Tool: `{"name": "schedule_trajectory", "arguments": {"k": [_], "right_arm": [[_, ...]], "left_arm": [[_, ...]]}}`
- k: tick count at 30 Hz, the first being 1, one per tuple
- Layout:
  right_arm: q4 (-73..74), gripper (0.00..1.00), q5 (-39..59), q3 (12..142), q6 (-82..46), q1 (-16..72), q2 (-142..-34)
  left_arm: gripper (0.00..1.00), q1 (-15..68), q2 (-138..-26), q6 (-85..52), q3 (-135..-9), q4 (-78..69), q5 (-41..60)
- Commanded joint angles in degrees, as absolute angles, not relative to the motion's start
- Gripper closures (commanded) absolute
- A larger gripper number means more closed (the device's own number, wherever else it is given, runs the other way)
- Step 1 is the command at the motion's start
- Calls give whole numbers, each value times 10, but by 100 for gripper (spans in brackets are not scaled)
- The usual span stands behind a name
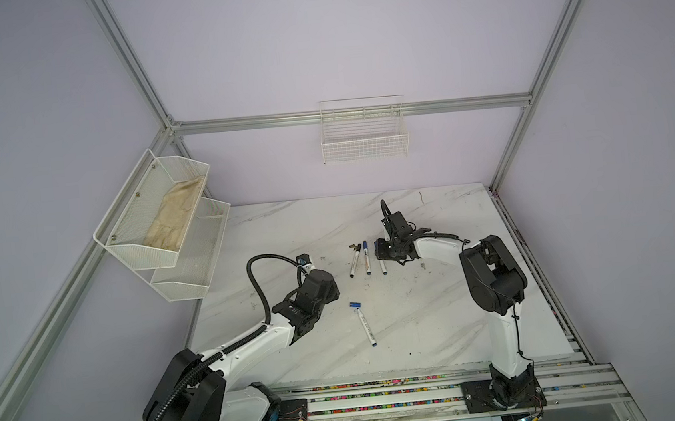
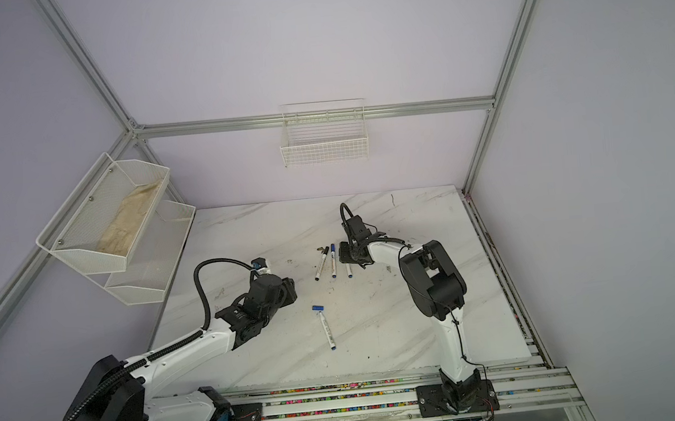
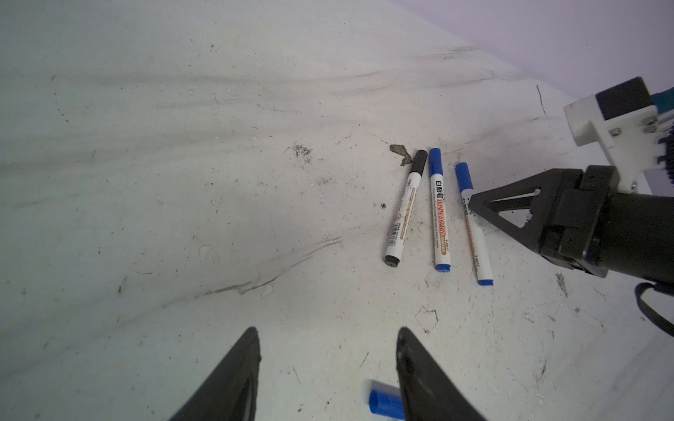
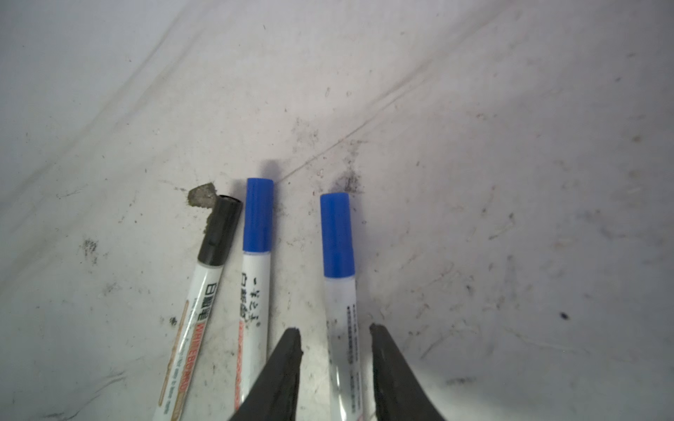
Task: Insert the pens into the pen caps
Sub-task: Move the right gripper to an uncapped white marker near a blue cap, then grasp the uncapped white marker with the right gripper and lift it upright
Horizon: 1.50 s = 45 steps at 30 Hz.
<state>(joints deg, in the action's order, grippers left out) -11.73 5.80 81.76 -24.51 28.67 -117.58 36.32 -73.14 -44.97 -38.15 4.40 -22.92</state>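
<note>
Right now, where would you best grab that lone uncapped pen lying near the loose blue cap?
Grip the uncapped pen at the middle of its white barrel, coming straight down from above, jaws across it. It lies flat on the table, nothing alongside, and its tip end lies by the loose blue cap, so a mid-barrel hold should leave that end free for capping.

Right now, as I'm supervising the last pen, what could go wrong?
The right gripper straddles a capped blue pen, jaws open; lifting off could nudge it into the neighbouring blue pen. The loose blue cap lies by the uncapped pen, near the left gripper; a bump might roll it away.
</note>
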Motion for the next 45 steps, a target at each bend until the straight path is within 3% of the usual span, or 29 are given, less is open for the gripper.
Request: {"name": "schedule_trajectory", "arguments": {"k": [1, 8, 15, 27, 36, 45], "right_arm": [[-127, 64, 20, 806, -233, 293, -1108], [-163, 61, 87, 743, -84, 391, -1008], [-199, 59, 88, 693, -12, 493, -962], [-378, 58, 115, 763, 46, 529, -1059], [-347, 57, 70, 735, 9, 544, -1088], [-373, 72, 11, 711, 15, 578, -1102]], "left_arm": [[42, 359, -731, -460, -428, 21, -236], [41, 347, -736, -524, -437, 98, -286], [41, 338, -725, -572, -433, 177, -307], [41, 338, -703, -599, -422, 223, -297], [41, 338, -692, -594, -421, 229, -290], [40, 340, -675, -595, -414, 240, -283]]}}
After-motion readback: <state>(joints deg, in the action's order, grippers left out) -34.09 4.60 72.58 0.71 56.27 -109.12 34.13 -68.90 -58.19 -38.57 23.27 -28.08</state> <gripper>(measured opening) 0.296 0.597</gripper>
